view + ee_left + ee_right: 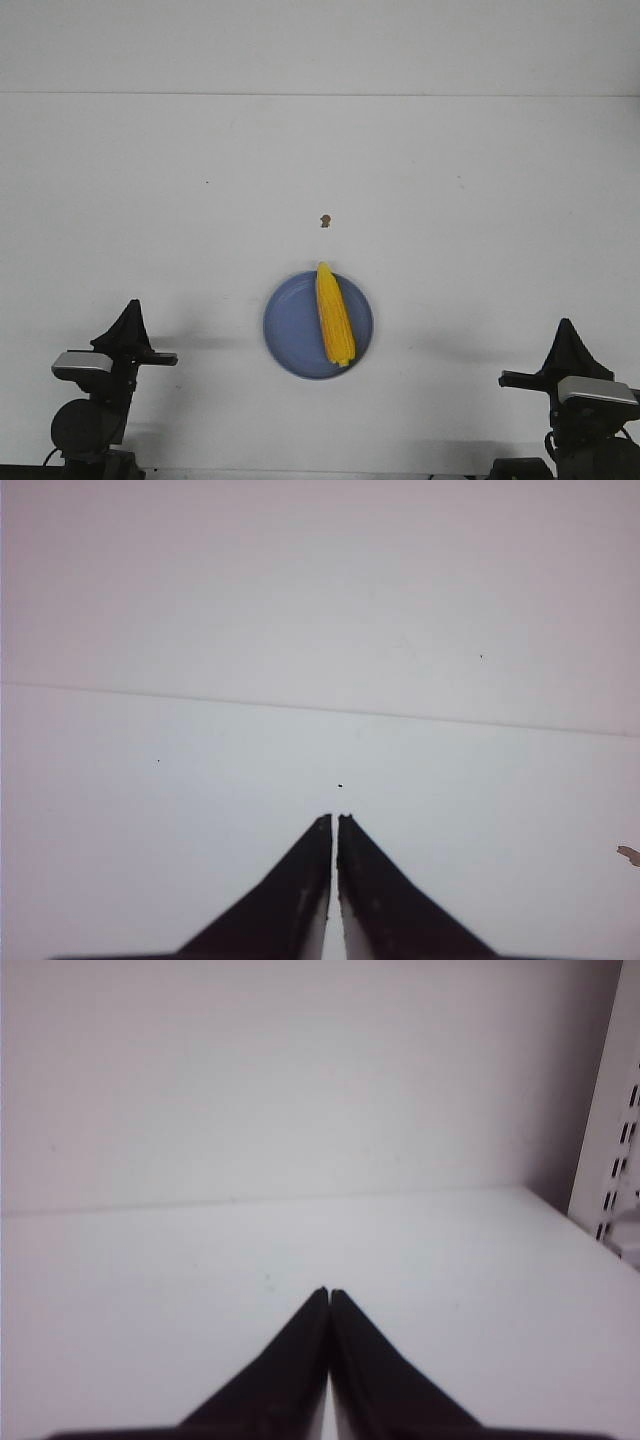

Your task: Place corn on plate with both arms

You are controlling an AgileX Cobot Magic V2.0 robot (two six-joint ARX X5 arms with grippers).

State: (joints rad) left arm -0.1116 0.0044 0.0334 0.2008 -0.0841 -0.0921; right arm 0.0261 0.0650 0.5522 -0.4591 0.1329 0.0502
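The corn [334, 314] lies on the plate [290, 330], low and just right of centre in the front view, its pointed tip at the plate's upper rim and its blunt end near the lower right rim, leaning a little so that it covers the right half of the dish and leaves the left half bare blue. It is bright yellow with lengthwise kernel rows, about as long as the plate is wide, and nothing touches it. The plate is round, shallow and periwinkle blue, sitting flat on the white table [150, 200]. Just above it, apart from the rim, is a tiny brown speck [324, 220]. The left gripper [130, 312] stands at the lower left corner of the frame and the right gripper [567, 335] at the lower right corner, each well apart from the plate with bare table between. In the left wrist view the left gripper's [335, 818] black fingers [290, 890] are drawn almost together, a thin sliver of white showing between them, gripping nothing. In the right wrist view the right gripper's [328, 1292] fingers [380, 1380] meet at the tips, also holding nothing. The table's far edge runs straight across the upper part of the front view, and a white slotted upright [610, 1110] stands at the right edge of the right wrist view.
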